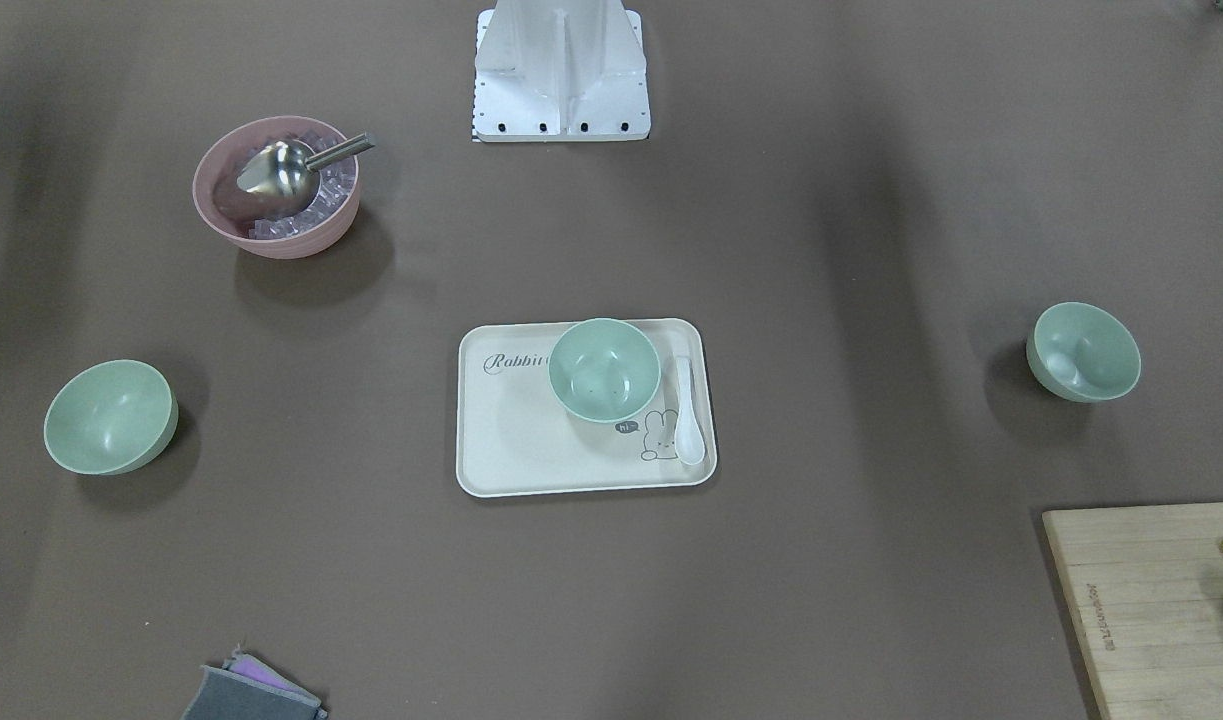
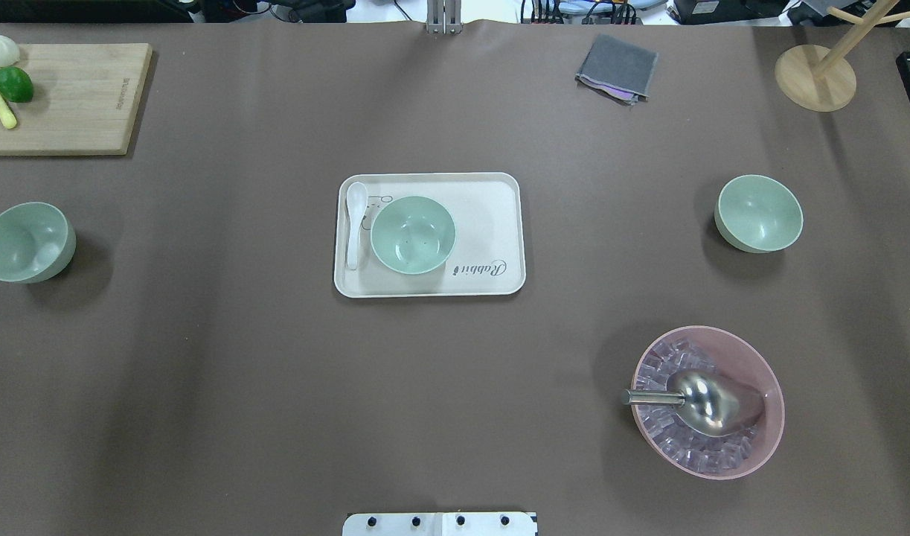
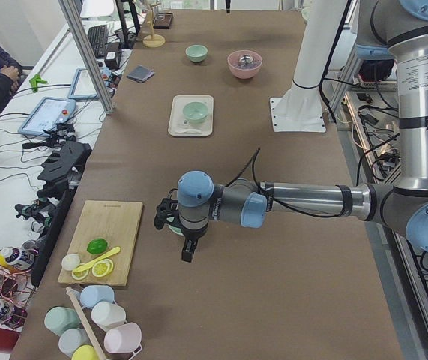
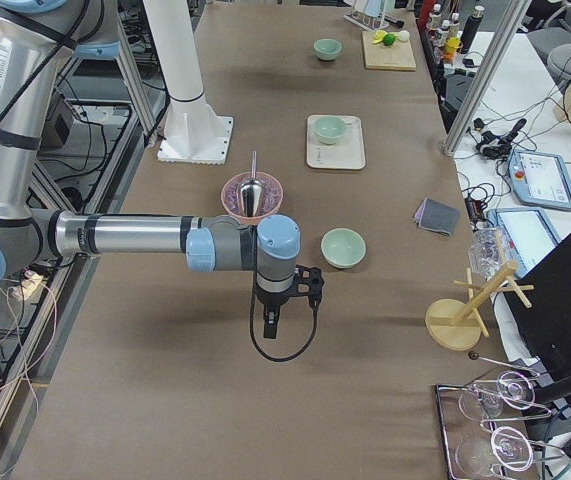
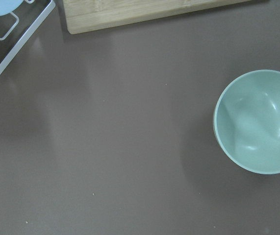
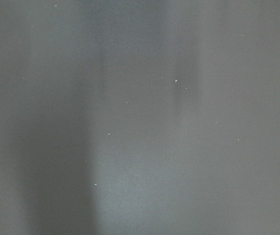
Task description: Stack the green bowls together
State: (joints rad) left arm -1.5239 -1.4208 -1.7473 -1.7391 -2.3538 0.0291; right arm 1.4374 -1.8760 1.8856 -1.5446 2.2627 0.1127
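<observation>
Three pale green bowls stand apart, all upright. One green bowl [image 2: 413,234] is on the cream tray [image 2: 492,223] at mid-table. A second green bowl [image 2: 27,242] is at the far left and also shows in the left wrist view [image 5: 257,122]. A third green bowl [image 2: 758,214] is at the right. My left gripper [image 3: 187,253] hangs above the table next to the left bowl. My right gripper [image 4: 270,328] hangs over bare table short of the right bowl [image 4: 343,247]. I cannot tell whether either gripper is open or shut.
A pink bowl [image 2: 707,402] with ice cubes and a metal scoop sits front right. A white spoon [image 2: 354,223] lies on the tray. A wooden cutting board [image 2: 60,97] with lime is back left. A grey cloth [image 2: 617,68] and a wooden stand [image 2: 815,74] are at the back.
</observation>
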